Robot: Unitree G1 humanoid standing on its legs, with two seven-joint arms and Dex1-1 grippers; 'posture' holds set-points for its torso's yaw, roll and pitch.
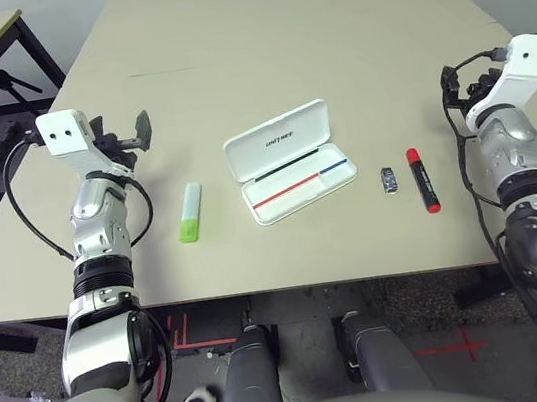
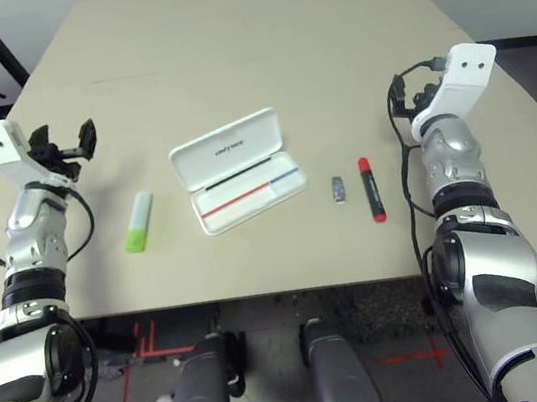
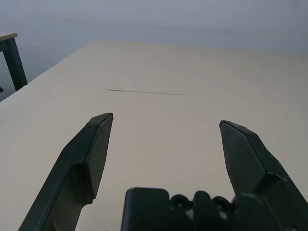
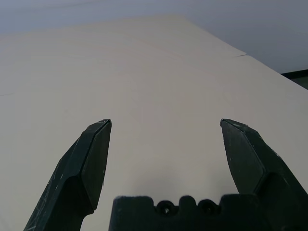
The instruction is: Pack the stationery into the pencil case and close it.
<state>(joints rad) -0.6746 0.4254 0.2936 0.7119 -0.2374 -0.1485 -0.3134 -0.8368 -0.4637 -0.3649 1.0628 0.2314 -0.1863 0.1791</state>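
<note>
Pencil case [image 1: 291, 161] lid up, mid-table | L hand [image 3: 166, 144] & R hand [image 4: 166, 144] released, well apart at sides

Glossy white plastic pencil case [image 1: 291, 160]; matt beige table [image 1: 326, 41].

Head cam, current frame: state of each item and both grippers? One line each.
pencil case: open, lid propped up at an angle, tray empty.
highlighter: capped, lying on the table, left of the case, outside it.
red marker: lying on the table, right of the case, outside it.
small silvery block: on the table between case and marker.
left gripper: open, empty, raised above the table.
right gripper: open, empty, raised above the table.
</note>
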